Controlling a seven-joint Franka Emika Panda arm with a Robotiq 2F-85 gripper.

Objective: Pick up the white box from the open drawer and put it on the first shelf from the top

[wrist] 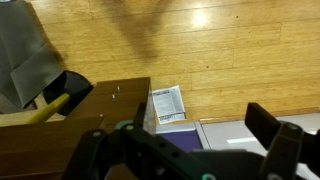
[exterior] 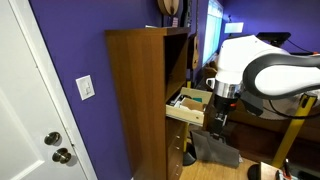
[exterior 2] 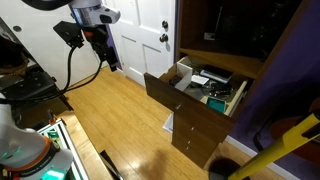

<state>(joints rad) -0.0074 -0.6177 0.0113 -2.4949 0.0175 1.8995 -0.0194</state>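
The white box (exterior 2: 183,71) stands at the near end of the open drawer (exterior 2: 232,101), away from a greenish flat item (exterior 2: 214,86). The drawer (exterior: 186,112) sticks out of the tall brown cabinet (exterior: 135,100). The first shelf from the top (exterior 2: 222,28) is a dark compartment above the drawer. My gripper (exterior 2: 107,57) hangs open and empty over the wooden floor, near the drawer. In an exterior view it (exterior: 218,124) is in front of the drawer. In the wrist view the gripper (wrist: 205,118) holds nothing and the box is out of view.
A white door (exterior 2: 140,35) stands behind the gripper. A printed sheet (wrist: 167,103) and a grey cloth (wrist: 25,50) lie on the floor. Lower drawer fronts (exterior 2: 195,130) sit under the open drawer. A yellow bar (exterior 2: 270,155) crosses the foreground.
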